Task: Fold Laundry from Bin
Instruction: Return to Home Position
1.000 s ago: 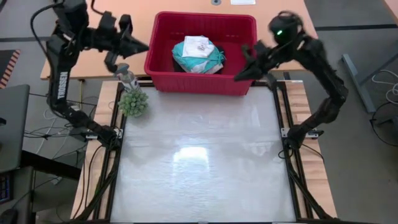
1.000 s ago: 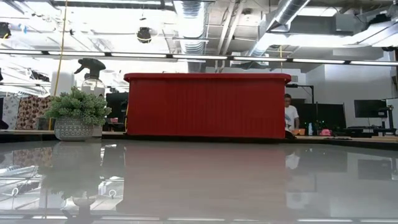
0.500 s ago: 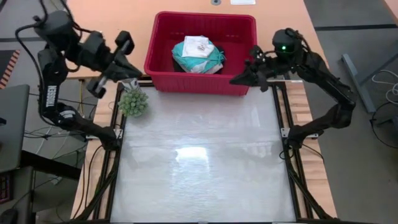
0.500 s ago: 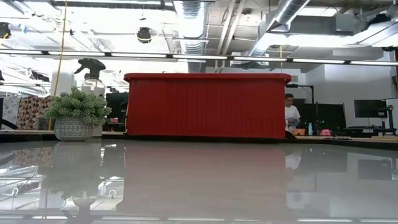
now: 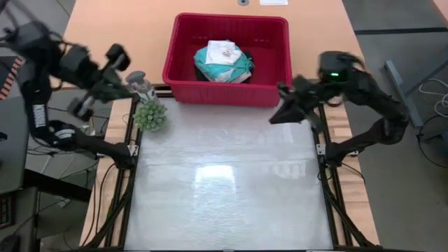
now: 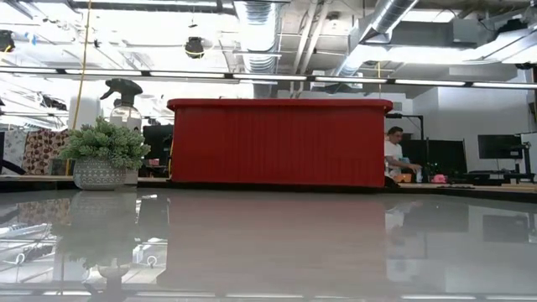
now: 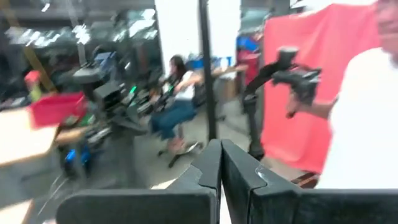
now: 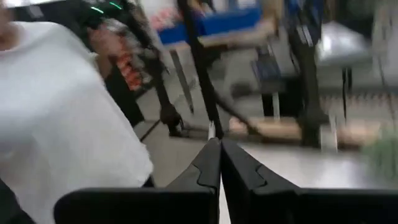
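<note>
Red bin (image 5: 227, 92) at back edge of tabletop (image 5: 224, 189), long axis running left-right, open top up. Laundry (image 5: 222, 61) inside, mid-bin: folded white lacy piece (image 5: 222, 50) stacked on teal garment (image 5: 240, 68), stack's longer side along bin's length.

Left gripper (image 7: 221, 146) raised off back-left corner, just beside spray bottle (image 5: 140, 85) and potted plant (image 5: 150, 115), fingers pressed together, nothing held.

Right gripper (image 8: 220, 143) above tabletop's right edge near bin's front-right corner, fingers together, nothing held.
</note>
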